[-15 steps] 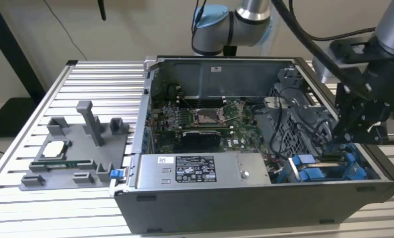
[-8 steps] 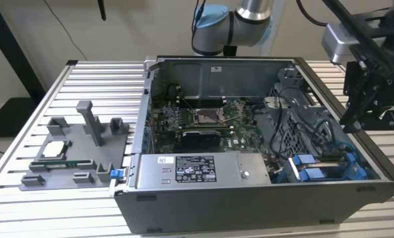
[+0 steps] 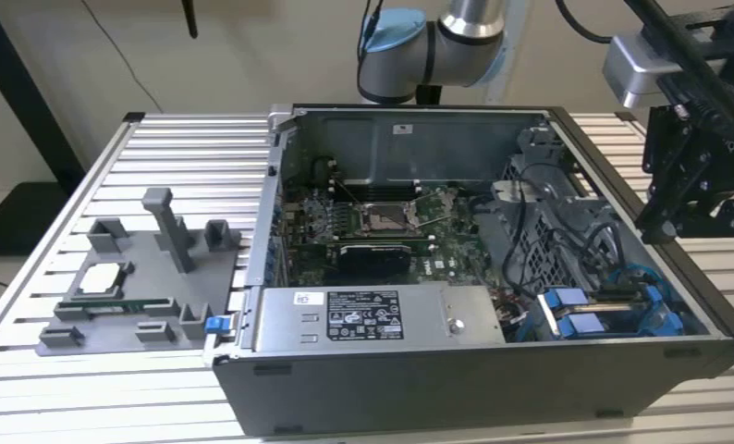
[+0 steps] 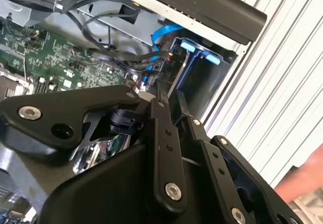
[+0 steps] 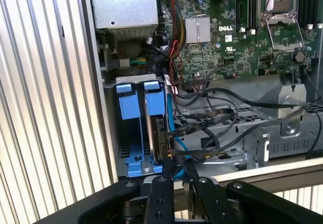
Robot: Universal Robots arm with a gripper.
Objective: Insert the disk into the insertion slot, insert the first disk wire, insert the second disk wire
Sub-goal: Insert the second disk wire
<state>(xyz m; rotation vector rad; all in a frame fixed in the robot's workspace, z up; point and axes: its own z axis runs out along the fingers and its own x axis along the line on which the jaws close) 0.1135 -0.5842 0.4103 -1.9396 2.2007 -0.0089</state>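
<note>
We noted a ribbed aluminium table (image 3: 157, 148); behind it a plain beige wall (image 3: 244, 51), a black stand (image 3: 22, 120) beside the table.

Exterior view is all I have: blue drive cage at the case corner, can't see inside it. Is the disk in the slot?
Observer: In the first wrist view a dark flat edge, apparently the disk, stands inside the insertion slot, behind one of its blue tabs.
Operator: Wires on it?
Observer: I cannot tell whether any is plugged in. A blue cable and black cables run right beside that edge.
Operator: Where's the gripper relative to it?
Observer: The gripper is lined up with that disk edge and the cables, nearer to them than to anything else in the case.
</note>
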